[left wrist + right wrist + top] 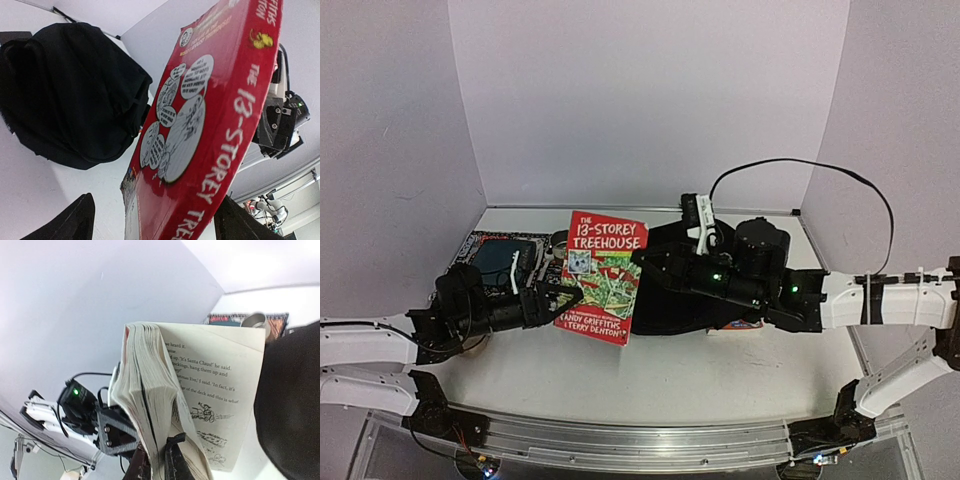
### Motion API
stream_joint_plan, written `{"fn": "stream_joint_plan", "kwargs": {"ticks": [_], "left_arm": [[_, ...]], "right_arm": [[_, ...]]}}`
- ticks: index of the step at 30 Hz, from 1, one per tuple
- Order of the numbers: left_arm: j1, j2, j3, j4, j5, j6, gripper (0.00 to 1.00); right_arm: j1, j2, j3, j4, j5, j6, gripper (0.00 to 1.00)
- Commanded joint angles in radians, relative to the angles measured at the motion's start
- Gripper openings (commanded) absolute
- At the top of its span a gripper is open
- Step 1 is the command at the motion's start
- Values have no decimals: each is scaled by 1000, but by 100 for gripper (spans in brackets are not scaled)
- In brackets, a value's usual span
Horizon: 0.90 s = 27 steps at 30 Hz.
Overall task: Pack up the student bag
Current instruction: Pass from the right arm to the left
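The red paperback "The 13-Storey Treehouse" [605, 275] hangs upright in the air at the table's middle, between both arms. My right gripper [645, 258] is shut on a bunch of its pages, and in the right wrist view [161, 460] the fingers pinch the fanned page block [150, 390]. My left gripper [563, 297] is at the book's left edge. In the left wrist view [155, 212] its jaws stand wide apart around the spine [220, 130], with a gap on the left side. The black student bag [675, 300] lies flat under the right arm, and also shows in the left wrist view [70, 95].
A patterned book with a dark blue item on it [500, 260] lies at the back left. A metal cup [255, 320] stands beside it. Something orange-red [735, 325] pokes out from under the bag's near edge. Grey walls close in the back and sides.
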Motion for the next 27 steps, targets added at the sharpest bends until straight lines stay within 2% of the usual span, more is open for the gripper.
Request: {"fn": "stream_joint_plan", "kwargs": {"ticks": [1,5,7,14,16,17,18,23,24,27], "left_arm": [[4,26,27,197,88,-1,78],[2,64,50,266,131,-6,67],[2,68,56,286,132,-7,57],[3,57,56,301,82,-8,7],[4,63,51,300,55,-11,0],[5,68,51,299,47,-13,0],[7,75,53,299,41,-15,0],[52,123,73,298,85,-33,0],[69,135,79,297,103,-40,0],[140,154,92,286,160,-55,0]], "right_arm": [[-10,-52,22,183,32,-15,0],[-15,-35,28,199,27,-15,0],[-19,-28,20,200,32,-8,0],[-68,20,-24,191,13,20,0],[-83,40,-21,162,0,10,0],[-90,47,-18,141,-4,1,2],[-98,52,-15,120,-7,-11,6],[-184,16,-42,14,-32,-52,38],[-200,5,-44,-22,-36,-71,46],[-225,-13,-14,-146,-12,-180,61]]}}
